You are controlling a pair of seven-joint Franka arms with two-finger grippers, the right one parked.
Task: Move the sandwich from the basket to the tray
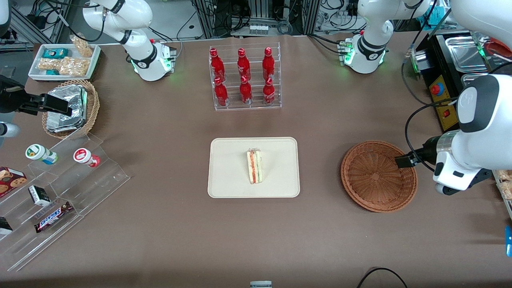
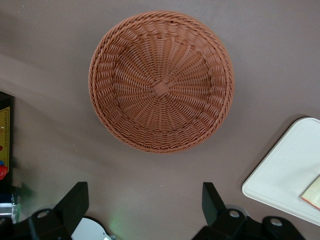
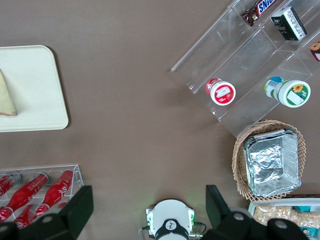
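The sandwich [image 1: 255, 166], a pale wedge with red, orange and green layers, lies on the cream tray [image 1: 228, 176] in the middle of the table; a corner of it shows in the left wrist view [image 2: 313, 193] on the tray [image 2: 285, 175]. The reddish-brown woven basket [image 1: 378, 176] stands empty toward the working arm's end of the table and also shows in the left wrist view [image 2: 161, 82]. My left gripper [image 1: 405, 160] is open and empty, held high above the basket's rim on the side away from the tray; its fingers [image 2: 213, 200] stand wide apart.
A clear rack of red bottles [image 1: 245, 80] stands farther from the camera than the tray. Toward the parked arm's end are a clear stepped shelf with snacks [image 1: 56, 192], a lighter basket with foil packs [image 1: 70, 108] and a white tray of snack bags [image 1: 64, 61]. Metal trays [image 1: 464, 52] lie at the working arm's end.
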